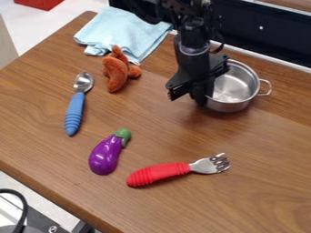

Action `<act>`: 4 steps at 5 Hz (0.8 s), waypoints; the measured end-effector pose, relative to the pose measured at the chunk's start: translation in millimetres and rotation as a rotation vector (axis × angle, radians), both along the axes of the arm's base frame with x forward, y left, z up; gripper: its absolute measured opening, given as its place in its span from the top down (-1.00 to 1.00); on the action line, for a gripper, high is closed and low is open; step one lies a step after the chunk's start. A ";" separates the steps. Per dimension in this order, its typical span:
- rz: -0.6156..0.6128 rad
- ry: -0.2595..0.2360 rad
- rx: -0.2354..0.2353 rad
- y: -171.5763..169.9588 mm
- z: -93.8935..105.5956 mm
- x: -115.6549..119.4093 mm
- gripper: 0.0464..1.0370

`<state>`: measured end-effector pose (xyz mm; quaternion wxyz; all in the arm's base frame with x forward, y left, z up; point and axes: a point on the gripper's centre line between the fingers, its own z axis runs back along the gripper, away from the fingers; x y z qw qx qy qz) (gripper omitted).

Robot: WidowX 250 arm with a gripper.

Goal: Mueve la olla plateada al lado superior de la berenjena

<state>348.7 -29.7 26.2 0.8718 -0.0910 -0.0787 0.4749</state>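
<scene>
The black two-finger hand (197, 98) hangs down from the top edge at the upper centre of the frame, tilted slightly. Its lower end is at the left rim of the silver-coloured round metal pot (234, 86) and covers part of that rim. State of the hand: closed, with the rim between the fingers. Contact between hand and pot: cannot be confirmed.

The pot is at the upper right of the frame, open side up, with a wire loop handle (265, 87) pointing right. It rests well apart from the glossy purple toy eggplant (106, 156), which lies at the lower left of centre, green cap (123, 134) toward the upper right.

Remaining items on the brown wood-grain table (267, 136):
- Fork with ribbed red handle (159, 174): lower centre, metal tines toward the right, handle near the eggplant.
- Spoon with ribbed blue handle (74, 113): left side, metal bowl toward the top.
- Orange-brown soft toy (118, 69): upper left of centre, just beside the cloth.
- Light blue folded cloth (127, 31): upper left, loosely spread.
</scene>
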 end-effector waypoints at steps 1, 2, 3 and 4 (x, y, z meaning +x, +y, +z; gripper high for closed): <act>-0.048 0.001 -0.024 3.4 9.1 -3.0 0.98; -0.095 -0.005 -0.040 12.5 17.1 -9.8 0.98; -0.151 0.028 -0.041 30.8 19.1 -23.4 0.98; -0.200 0.050 -0.056 57.0 27.8 -35.7 0.98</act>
